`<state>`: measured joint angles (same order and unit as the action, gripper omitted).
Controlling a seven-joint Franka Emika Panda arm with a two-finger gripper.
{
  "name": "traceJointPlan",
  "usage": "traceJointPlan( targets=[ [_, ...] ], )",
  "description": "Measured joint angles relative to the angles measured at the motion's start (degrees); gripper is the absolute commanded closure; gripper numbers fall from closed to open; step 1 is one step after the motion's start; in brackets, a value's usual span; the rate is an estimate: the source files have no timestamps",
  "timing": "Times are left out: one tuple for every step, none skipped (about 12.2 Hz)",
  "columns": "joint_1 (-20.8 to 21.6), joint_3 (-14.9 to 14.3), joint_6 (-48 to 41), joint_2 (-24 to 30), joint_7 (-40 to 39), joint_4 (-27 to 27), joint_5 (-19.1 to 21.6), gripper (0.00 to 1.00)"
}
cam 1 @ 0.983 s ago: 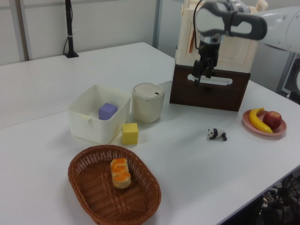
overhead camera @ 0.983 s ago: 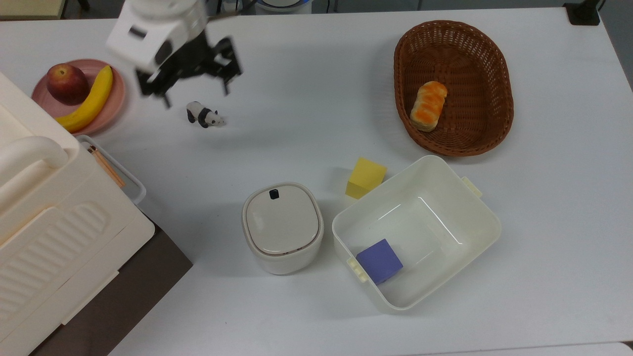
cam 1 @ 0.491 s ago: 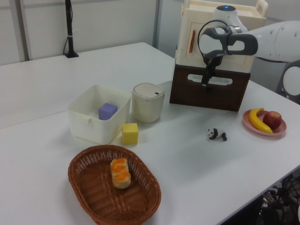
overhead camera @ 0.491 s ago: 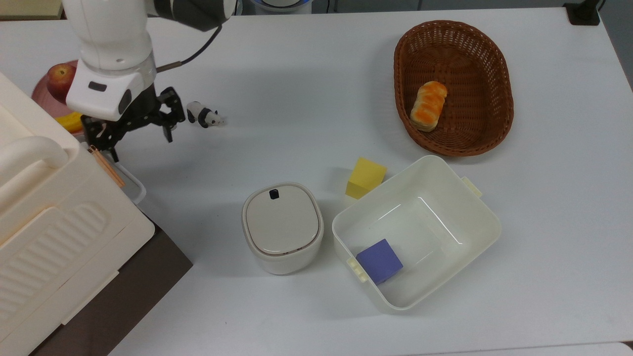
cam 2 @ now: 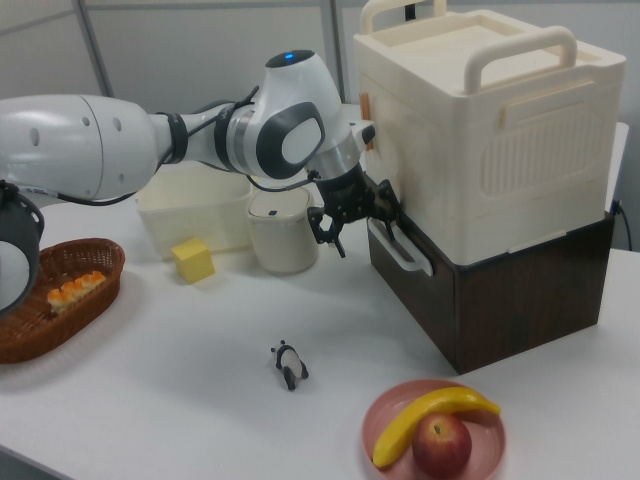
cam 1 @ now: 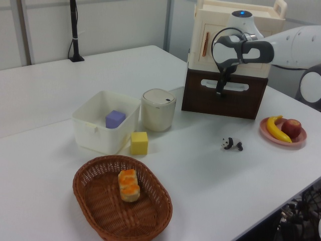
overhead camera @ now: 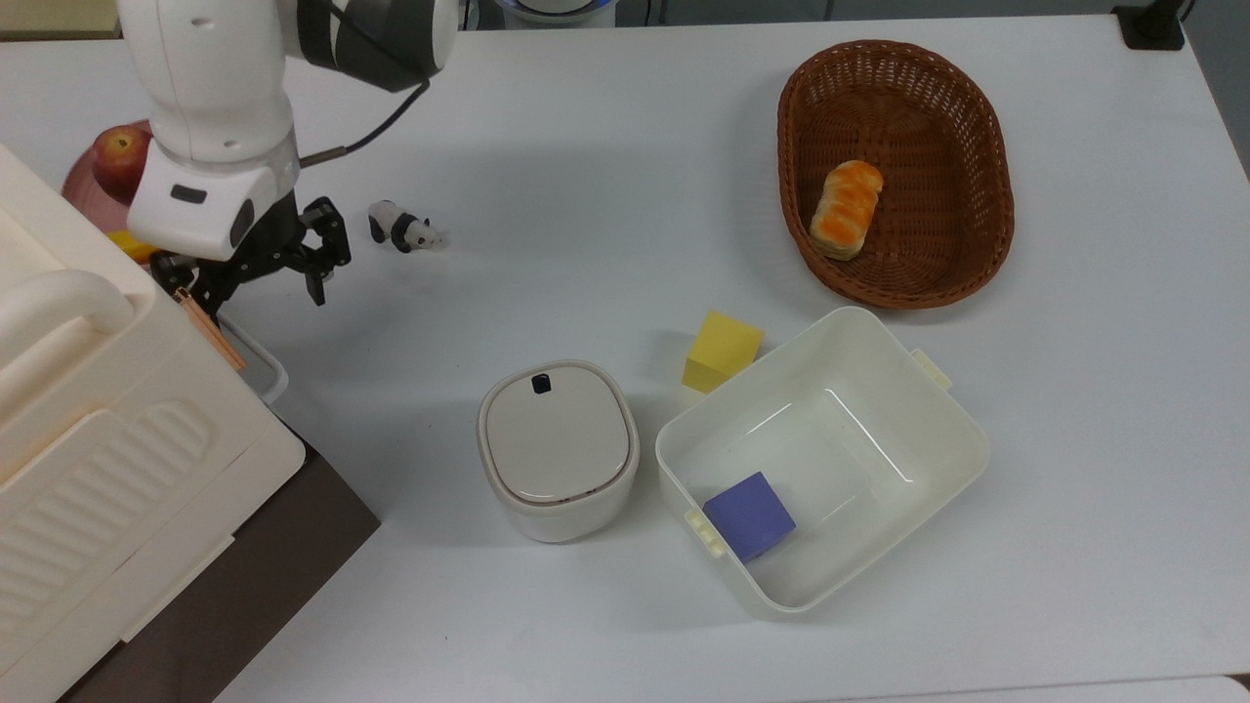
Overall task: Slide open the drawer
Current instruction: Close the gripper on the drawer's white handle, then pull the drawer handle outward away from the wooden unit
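Dark drawer [cam 2: 480, 300] shut, fingers [cam 2: 392, 222] at handle [cam 2: 400, 252]

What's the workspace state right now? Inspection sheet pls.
Surface: white table, dry, no spills seen.
Job's things: drawer shut, white loop handle on its dark front, cream case stacked on top.
Clutter: lidded bin, tub holding purple cube, yellow cube beside it, basket with bread, toy panda, plate with banana and apple.
Grippers: pincer open, at the handle.
Cables: black cable along the arm.
Surroundings: black post at the table's far edge.
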<state>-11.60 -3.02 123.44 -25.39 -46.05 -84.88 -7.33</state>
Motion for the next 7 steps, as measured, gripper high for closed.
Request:
traceJointPlan(
  targets=[
    [0.0,0.0,0.0,-0.3,0.0,0.0,0.0,0.07],
    [0.0,0.0,0.1,-0.4,0.0,0.0,-0.1,0.07],
    [0.0,0.0,0.1,-0.4,0.0,0.0,-0.2,0.07],
    [0.0,0.0,0.1,-0.3,-0.1,-0.2,-0.3,0.07],
    [0.1,0.1,0.1,-0.2,-0.3,-0.5,-0.4,0.08],
    [0.3,0.1,0.1,-0.2,-0.8,-1.2,-0.4,0.08],
    [0.7,0.1,0.1,-0.2,-1.4,-1.9,-0.6,0.08]
  ],
)
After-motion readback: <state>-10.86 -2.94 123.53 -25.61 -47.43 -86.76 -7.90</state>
